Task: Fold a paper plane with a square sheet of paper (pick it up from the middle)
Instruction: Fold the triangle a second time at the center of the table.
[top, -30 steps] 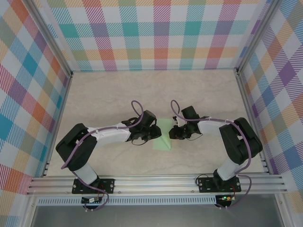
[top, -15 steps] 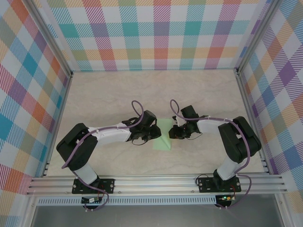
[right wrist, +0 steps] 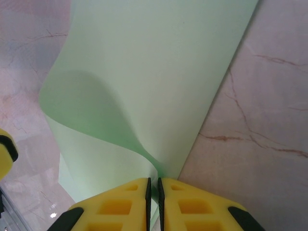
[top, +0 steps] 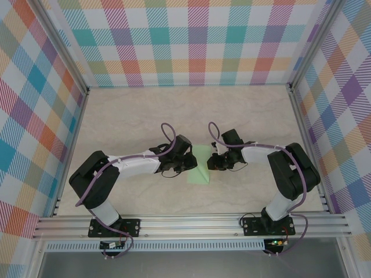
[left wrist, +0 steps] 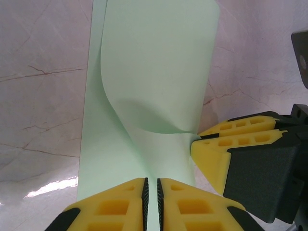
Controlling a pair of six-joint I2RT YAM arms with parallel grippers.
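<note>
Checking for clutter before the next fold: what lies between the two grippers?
The square sheet of paper, partly curled up, spans from the left gripper to the right gripper in the top external view.

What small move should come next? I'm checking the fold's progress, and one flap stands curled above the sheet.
Probably the right gripper, pinching the folded square sheet of paper, should hold it still, while the left gripper, jaws nearly closed, moves in over the fold to press it down.
</note>
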